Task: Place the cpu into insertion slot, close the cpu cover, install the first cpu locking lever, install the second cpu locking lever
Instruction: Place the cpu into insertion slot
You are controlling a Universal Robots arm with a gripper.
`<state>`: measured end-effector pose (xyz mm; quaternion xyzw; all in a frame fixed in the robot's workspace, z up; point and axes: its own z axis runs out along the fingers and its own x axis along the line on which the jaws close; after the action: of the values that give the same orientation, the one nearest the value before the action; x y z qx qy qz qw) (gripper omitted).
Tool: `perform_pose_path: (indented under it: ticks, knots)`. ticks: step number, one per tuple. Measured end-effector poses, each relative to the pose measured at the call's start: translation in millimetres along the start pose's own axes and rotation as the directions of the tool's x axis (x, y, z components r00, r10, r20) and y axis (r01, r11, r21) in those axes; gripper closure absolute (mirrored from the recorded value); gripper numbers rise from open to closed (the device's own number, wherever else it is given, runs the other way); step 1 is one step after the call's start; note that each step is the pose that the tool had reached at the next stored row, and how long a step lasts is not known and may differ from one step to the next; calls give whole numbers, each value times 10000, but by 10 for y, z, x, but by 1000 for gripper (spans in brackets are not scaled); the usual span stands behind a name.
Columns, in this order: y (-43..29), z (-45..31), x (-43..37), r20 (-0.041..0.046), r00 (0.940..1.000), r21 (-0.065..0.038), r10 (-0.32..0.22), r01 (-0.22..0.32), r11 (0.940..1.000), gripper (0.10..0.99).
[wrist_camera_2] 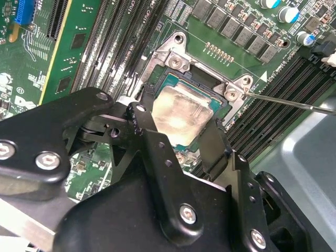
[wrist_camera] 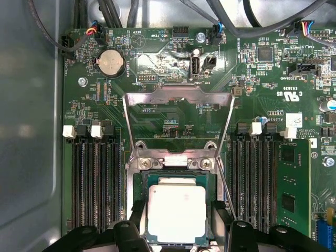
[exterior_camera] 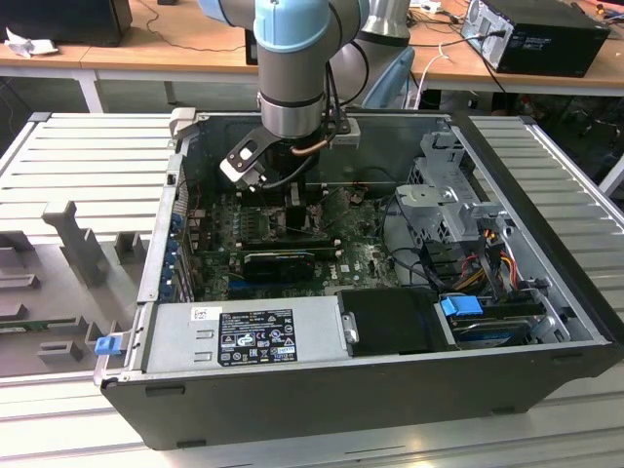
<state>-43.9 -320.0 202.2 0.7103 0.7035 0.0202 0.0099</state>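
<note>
Two open fingers point(wrist_camera: 136, 218) straddle cpu point(wrist_camera: 176, 212) at insertion slot point(wrist_camera: 140, 186); cpu cover point(wrist_camera: 178, 97) stands open. Risk: misalign. or tilt on gripping may bend slot contacts.

The arm point(exterior_camera: 292, 93) is a thick silver-grey tube with a pale blue cap point(exterior_camera: 292, 24) over its joint. Just below that cap a small pale grey box point(exterior_camera: 244, 161) sits on a bracket, with a copper-coloured cable point(exterior_camera: 310, 148) beside it. Furthest below the cap, the gripper point(wrist_camera_2: 178, 131) is matt black, built of flat hinged plates point(wrist_camera_2: 157, 210) pinned with round silver screws point(wrist_camera_2: 47, 160)
</note>
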Motion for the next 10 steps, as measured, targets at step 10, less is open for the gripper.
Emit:
perform_pose_path:
  ticks: [10]
  knots:
    - [11,-3,12,-6,10000,24,-16,16,10000,482]
